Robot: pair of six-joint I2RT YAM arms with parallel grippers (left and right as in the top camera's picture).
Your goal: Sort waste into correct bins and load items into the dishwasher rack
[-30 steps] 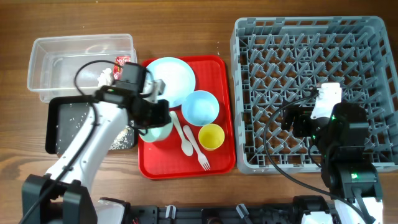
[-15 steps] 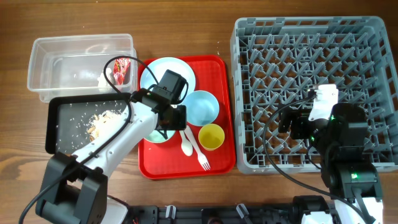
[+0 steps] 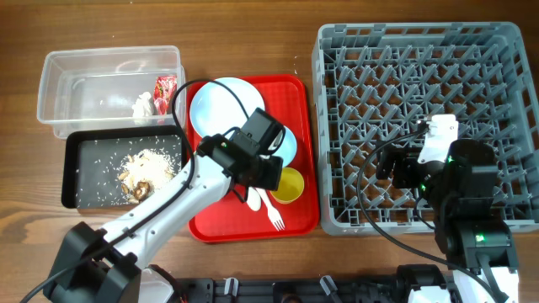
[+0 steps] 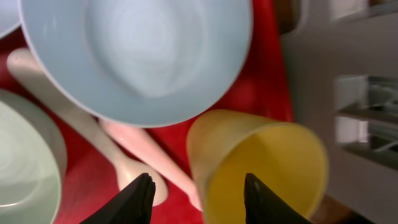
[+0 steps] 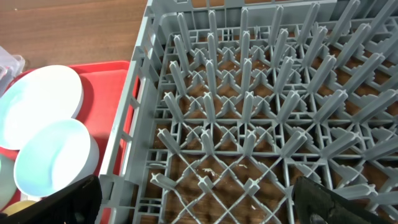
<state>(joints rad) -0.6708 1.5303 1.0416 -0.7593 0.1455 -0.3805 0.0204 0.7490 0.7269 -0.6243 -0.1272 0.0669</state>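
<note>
My left gripper (image 4: 199,194) is open over the flat red tray (image 3: 299,101), its jaws astride the near rim of the small yellow cup (image 4: 261,168). The pale blue bowl (image 4: 137,50) lies just beyond the cup. The pale green bowl (image 4: 25,162) shows at the left edge of the left wrist view. The white spoon (image 3: 253,200) and fork (image 3: 274,217) lie beside the cup. The pale blue plate (image 3: 221,105) sits at the tray's back. My right gripper (image 5: 199,205) is open and empty above the grey dishwasher rack (image 3: 421,50).
The clear tub (image 3: 84,76) at the back left holds the red wrapper (image 3: 165,87) and the white tissue (image 3: 141,105). The black tray (image 3: 76,168) in front of it holds rice scraps (image 3: 147,168). The rack holds no dishes.
My left arm has swung right from the black tray, across the green bowl, to the yellow cup. The right arm has not moved.
</note>
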